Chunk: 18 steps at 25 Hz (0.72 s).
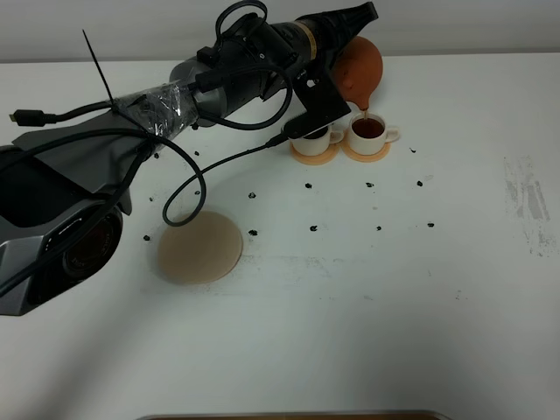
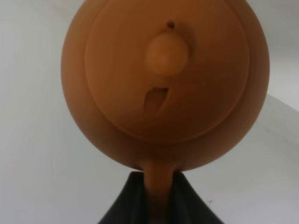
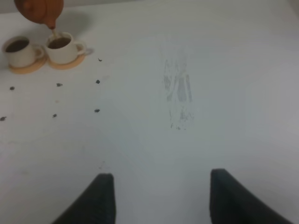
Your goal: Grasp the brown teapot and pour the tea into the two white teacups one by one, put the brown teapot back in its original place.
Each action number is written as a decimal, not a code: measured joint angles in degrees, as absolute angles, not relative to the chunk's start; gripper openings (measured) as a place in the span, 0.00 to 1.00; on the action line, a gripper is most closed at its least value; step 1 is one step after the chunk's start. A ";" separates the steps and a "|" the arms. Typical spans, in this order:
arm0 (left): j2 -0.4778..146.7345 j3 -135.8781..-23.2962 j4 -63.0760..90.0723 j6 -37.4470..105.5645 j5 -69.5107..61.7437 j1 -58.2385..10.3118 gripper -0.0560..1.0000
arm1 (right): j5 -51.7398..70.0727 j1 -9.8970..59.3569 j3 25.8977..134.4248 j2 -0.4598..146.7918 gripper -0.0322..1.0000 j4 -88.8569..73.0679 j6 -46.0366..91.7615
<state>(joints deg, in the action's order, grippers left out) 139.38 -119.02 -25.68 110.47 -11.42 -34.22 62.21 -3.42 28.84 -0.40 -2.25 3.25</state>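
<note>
The brown teapot (image 1: 360, 68) hangs tilted over the table's far side, its spout down, and a thin stream of tea runs into the right one of the two white teacups (image 1: 368, 129). That cup holds dark tea. The left cup (image 1: 317, 136) is partly hidden by my left arm; the right wrist view shows dark tea in it (image 3: 17, 46). Each cup stands on an orange coaster. My left gripper (image 2: 159, 186) is shut on the teapot's handle, below the knobbed lid (image 2: 167, 53). The pale beige disc (image 1: 199, 247) lies bare. My right gripper (image 3: 161, 200) stands open over bare table.
Dark specks (image 1: 313, 228) dot the white table between the cups and the disc. A grey smudge (image 1: 525, 201) marks the right side. A tray's rim (image 1: 289, 415) shows at the front edge. A black cable (image 1: 188, 175) loops off my left arm.
</note>
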 joint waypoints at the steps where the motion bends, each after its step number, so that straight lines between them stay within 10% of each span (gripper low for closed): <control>1: 139.38 -119.02 -25.68 110.47 -11.42 -34.22 0.17 | 62.21 -3.42 28.84 -0.40 0.49 -2.25 3.25; 18: 138.98 -119.02 -21.71 110.39 -15.30 -34.22 0.17 | 62.21 -3.42 28.84 -0.40 0.49 -2.25 3.25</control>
<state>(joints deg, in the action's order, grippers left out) 138.98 -119.02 -21.71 110.39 -15.30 -34.22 62.21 -3.42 28.84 -0.40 -2.25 3.25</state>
